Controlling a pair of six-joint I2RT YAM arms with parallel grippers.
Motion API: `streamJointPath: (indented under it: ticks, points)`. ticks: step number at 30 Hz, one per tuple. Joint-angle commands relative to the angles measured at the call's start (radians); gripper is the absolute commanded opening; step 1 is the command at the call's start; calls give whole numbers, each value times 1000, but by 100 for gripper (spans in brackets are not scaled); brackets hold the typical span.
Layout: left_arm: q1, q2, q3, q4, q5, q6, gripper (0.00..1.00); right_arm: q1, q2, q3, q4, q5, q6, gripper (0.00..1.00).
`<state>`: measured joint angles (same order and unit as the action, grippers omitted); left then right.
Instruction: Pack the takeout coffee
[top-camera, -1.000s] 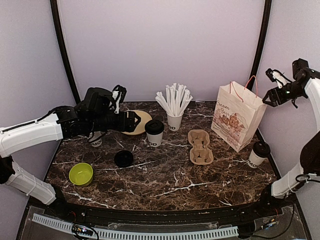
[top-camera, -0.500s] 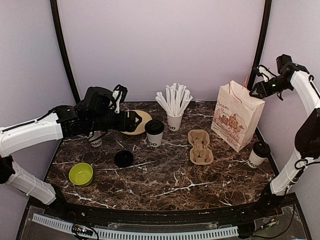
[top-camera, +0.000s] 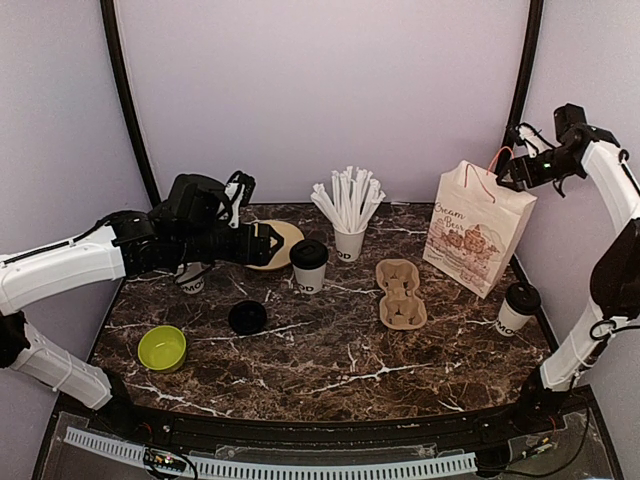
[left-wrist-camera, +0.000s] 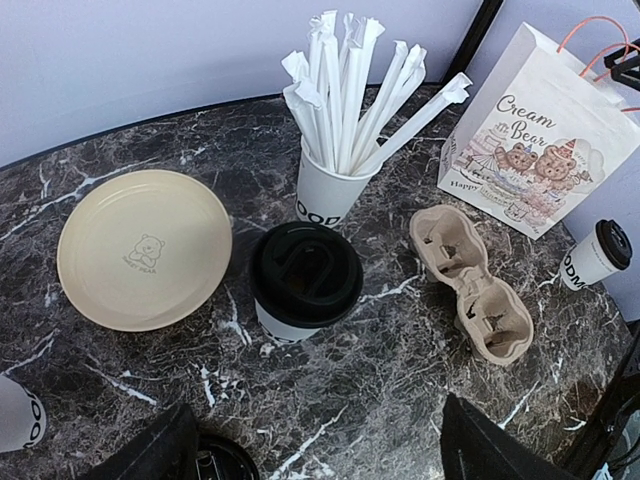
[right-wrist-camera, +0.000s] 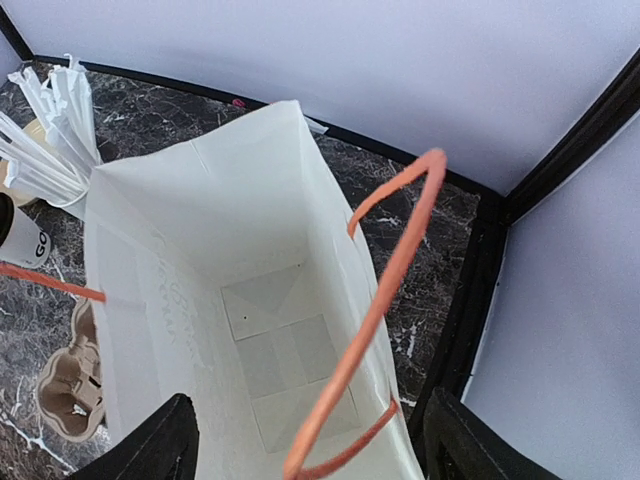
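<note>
On the table (top-camera: 330, 350), one takeout coffee (left-wrist-camera: 305, 280) stands near the cup carrier (left-wrist-camera: 470, 285); a second coffee (top-camera: 517, 307) sits by the paper bag (top-camera: 475, 235). Left gripper (left-wrist-camera: 315, 445) hovers wide open, empty; right gripper (right-wrist-camera: 310, 430), jaws spread, straddles the bag's handle (right-wrist-camera: 398, 250) unpinched. Bag-opening seems in hand; next, close the right gripper on the handle.

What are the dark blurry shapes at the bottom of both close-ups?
Left wrist view: fingers of the left gripper, too close to focus; the lidded coffee cup is sharp. Right wrist view: fingers of the right gripper likewise; the paper bag is crisp.
</note>
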<state>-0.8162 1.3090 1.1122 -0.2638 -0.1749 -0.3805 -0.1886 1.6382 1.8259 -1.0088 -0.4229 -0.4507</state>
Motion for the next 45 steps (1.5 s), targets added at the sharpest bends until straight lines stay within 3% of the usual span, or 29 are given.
streamJointPath:
  ticks: [1,7,14,19,24,33,45]
  points:
    - [6,-33,-3,-1,10,-11,86,8,-63,33,16,0,-20,80]
    - [5,-15,-3,5,21,-9,86,9,-19,15,58,50,-16,77]
    - [5,-11,7,0,30,-5,86,10,112,86,42,13,-29,64]
    - [5,-36,-3,-10,19,-6,86,14,154,130,24,-16,-35,43]
    - [5,-53,-13,-15,11,-6,86,22,131,135,12,-34,-52,2]
    - [5,-60,6,-34,-3,16,86,68,-5,125,37,-110,-51,0]
    - [6,-121,103,-152,-164,120,87,321,-206,113,-24,-207,-39,0]
